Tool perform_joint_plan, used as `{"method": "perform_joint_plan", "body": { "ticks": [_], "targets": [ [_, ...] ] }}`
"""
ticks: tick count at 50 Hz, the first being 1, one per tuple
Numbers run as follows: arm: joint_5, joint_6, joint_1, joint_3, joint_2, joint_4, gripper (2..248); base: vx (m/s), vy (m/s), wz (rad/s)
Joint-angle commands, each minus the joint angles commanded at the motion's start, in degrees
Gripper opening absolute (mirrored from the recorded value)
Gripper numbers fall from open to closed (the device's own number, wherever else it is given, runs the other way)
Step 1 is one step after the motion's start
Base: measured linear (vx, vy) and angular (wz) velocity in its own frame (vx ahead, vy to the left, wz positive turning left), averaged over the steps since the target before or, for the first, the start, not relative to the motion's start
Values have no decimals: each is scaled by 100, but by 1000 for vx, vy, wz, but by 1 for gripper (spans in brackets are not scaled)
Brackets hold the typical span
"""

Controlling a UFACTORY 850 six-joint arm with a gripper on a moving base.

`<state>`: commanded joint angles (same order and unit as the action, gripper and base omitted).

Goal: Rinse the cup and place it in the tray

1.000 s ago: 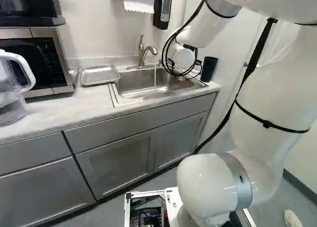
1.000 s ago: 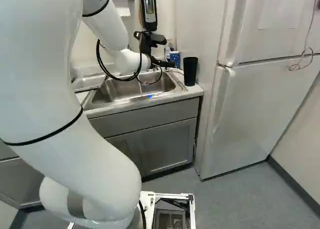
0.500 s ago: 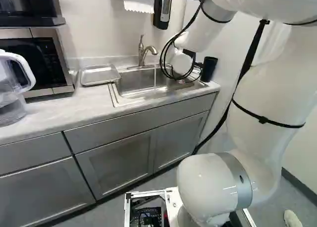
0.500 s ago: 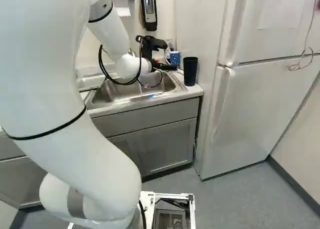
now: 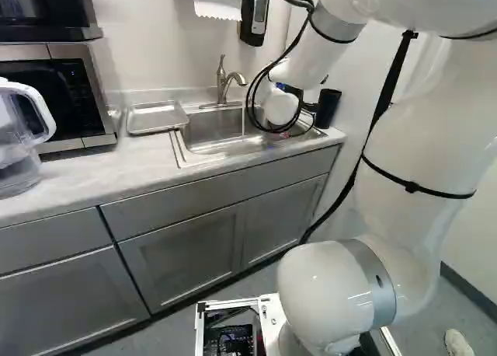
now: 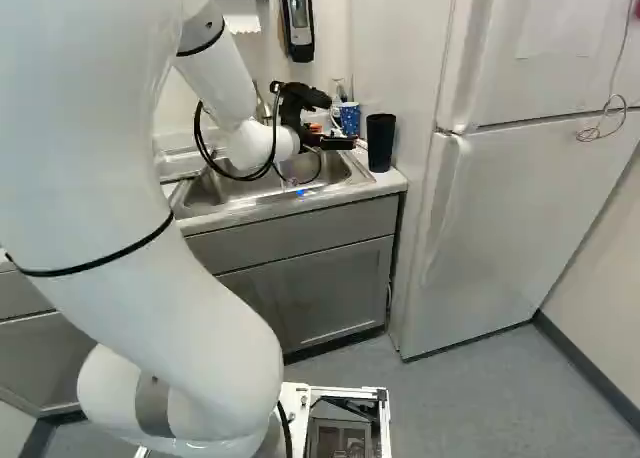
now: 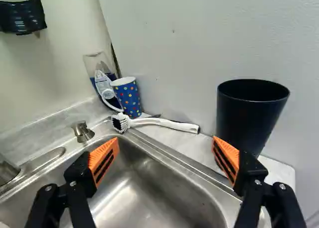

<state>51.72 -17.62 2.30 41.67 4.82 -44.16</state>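
1. The metal tray [image 5: 158, 118] lies on the counter [image 5: 93, 169], beside the sink [image 5: 183, 152].
2. The faucet [image 5: 223, 84] stands behind the sink; a thin stream of water [image 5: 243, 123] falls into it.
3. The gripper [image 6: 328, 139] has its fingers spread wide.
4. A dotted paper cup [image 7: 127, 96] stands upright behind a brush [image 7: 164, 122].
5. A dark cup [image 7: 249, 116] stands upright on the counter, near the sink's right edge in the right base view.

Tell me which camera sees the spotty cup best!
The wrist view: the spotty cup looks biggest there, and its colored dots are clear. The right base view shows it too, but small. The left base view doesn't show it; the arm probably hides it.
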Motion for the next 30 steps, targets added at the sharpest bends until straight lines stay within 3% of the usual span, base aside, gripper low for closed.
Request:
{"method": "perform_joint_plan", "body": {
  "ticks": [30],
  "targets": [
    [702,0,78,-77,117,-494,247,0,0,0]
  ]
}}
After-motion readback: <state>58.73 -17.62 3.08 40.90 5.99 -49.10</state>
